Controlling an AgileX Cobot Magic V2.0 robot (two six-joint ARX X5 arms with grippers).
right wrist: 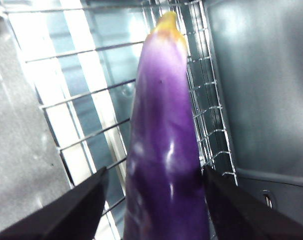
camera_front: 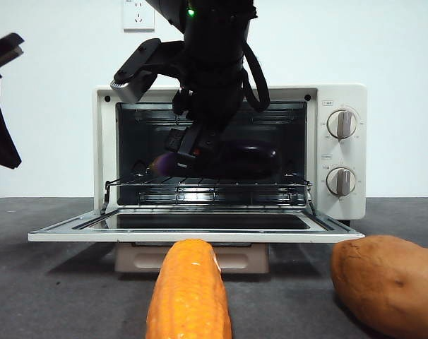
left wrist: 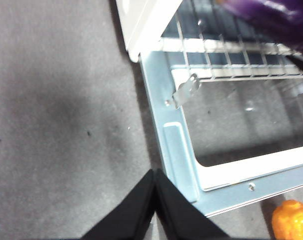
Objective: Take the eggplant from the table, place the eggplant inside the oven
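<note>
A: Lying lengthwise on the silver wire rack (right wrist: pixel 81 95) inside the cream-white boxy toaster oven (camera_front: pixel 341 95): the long, glossy, dark purple eggplant (right wrist: pixel 164 150), yellowish tip pointing to the oven's left side.

B: And the right gripper (right wrist: pixel 155 172)?

A: Reaching into the oven cavity, black jaws spread to either side of the eggplant. Bare rack visible between one jaw and the purple skin, so judged released, not clamped. Very close on the other side; impossible to say whether touching.

B: Left gripper (left wrist: pixel 154 175)?

A: Pinched together on nothing, hovering over the dark grey matte table (left wrist: pixel 51 125), just beside a corner of the dropped-down glass door (left wrist: pixel 176 150).

B: Risks from here?

A: Dragging the eggplant back out during retreat, through friction from that near jaw. Rolling, too: round, slick skin on thin wires. Also catching a jaw tip in the rack, or knocking the oven's upper frame with the bulky wrist.

B: Orange-yellow corn cob (camera_front: pixel 189 296), brown sweet potato (camera_front: pixel 390 282)?

A: Lying on the table in front of the door, well apart from the work. Trouble only from a low swing outward.
</note>
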